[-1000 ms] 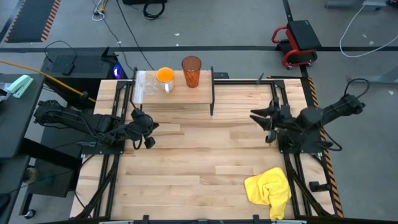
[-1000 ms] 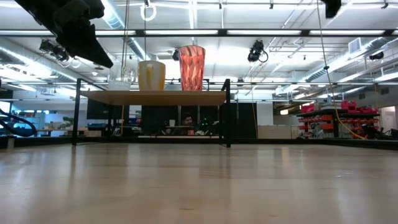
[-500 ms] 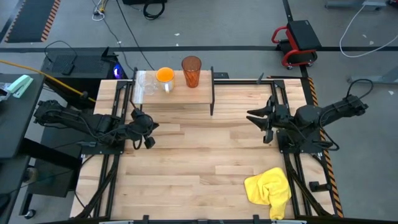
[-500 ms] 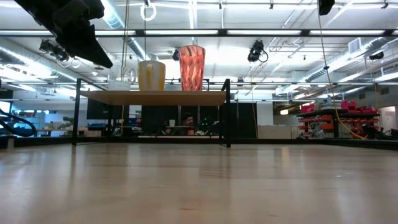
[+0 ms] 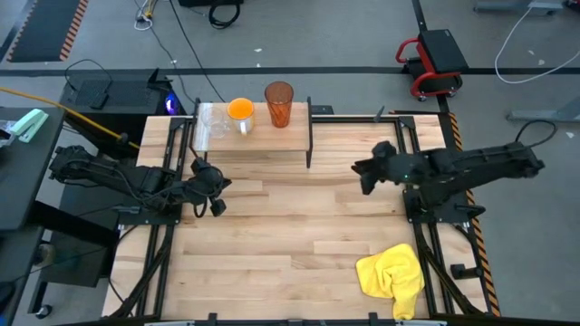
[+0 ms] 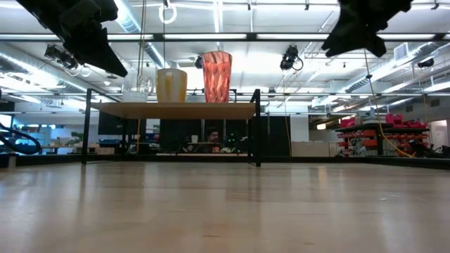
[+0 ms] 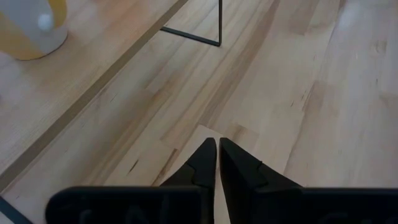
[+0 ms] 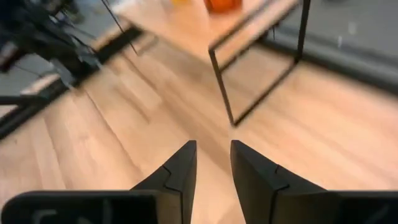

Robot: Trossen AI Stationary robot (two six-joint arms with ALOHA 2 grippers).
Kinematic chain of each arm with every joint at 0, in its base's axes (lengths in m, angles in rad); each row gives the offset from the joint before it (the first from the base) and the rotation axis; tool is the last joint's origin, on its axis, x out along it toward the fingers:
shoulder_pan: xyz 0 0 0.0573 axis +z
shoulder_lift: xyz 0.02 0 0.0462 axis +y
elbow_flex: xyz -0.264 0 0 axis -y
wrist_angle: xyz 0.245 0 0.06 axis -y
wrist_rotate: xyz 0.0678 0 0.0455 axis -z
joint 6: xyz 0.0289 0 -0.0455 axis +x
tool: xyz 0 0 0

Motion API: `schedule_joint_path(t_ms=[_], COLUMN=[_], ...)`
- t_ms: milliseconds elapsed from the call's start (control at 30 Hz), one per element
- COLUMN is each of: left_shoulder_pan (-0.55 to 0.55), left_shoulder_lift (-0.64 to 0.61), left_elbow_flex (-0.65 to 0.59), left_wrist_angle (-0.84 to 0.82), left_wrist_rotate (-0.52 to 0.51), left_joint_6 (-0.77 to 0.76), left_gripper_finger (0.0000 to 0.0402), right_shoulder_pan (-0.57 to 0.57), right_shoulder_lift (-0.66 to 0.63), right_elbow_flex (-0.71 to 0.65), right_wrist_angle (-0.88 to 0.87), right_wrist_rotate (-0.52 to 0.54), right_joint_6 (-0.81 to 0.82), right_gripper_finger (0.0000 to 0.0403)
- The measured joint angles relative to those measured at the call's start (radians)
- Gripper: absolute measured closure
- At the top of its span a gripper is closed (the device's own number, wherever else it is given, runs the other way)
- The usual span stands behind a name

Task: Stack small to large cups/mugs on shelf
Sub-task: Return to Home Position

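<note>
The light wooden shelf (image 5: 272, 138) stands on black legs at the table's far left. On it, from left to right, stand the clear glass (image 5: 216, 127), the orange mug (image 5: 240, 111) and the tall ribbed orange-red tumbler (image 5: 278, 102), each on its base; in the low view the tumbler (image 6: 216, 76) is the tallest. My left gripper (image 5: 224, 184) is shut and empty, in front of the shelf's left end and above the table. My right gripper (image 5: 358, 168) is open and empty, right of the shelf, high over the table (image 6: 351, 42).
A crumpled yellow cloth (image 5: 392, 274) lies at the table's near right corner. The shelf's near right leg (image 8: 224, 93) stands ahead of my right gripper. Bare tabletop (image 5: 290, 226) stretches between the arms and in front of the shelf.
My right gripper has reached toward the table's left, toward the shelf, and now shows large at the top right of the low view. My left gripper and the three vessels have kept still.
</note>
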Motion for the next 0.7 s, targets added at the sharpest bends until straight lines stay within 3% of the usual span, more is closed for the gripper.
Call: schedule_joint_path(t_ms=[333,700], left_shoulder_pan=[0.000,0.000], left_shoulder_lift=[0.000,0.000], left_elbow_flex=[0.000,0.000], left_wrist_angle=[0.000,0.000], left_wrist_rotate=[0.000,0.001], left_joint_6=[-0.007,-0.007], left_gripper_finger=[0.0363,0.0372], right_shoulder_pan=[-0.134,-0.135], right_shoulder_lift=[0.290,0.419], right_elbow_flex=[0.081,0.081], right_wrist_angle=[-0.148,-0.149], right_wrist_rotate=[-0.279,-0.303], right_joint_6=[0.098,0.108], right_gripper_finger=[0.0297,0.0297])
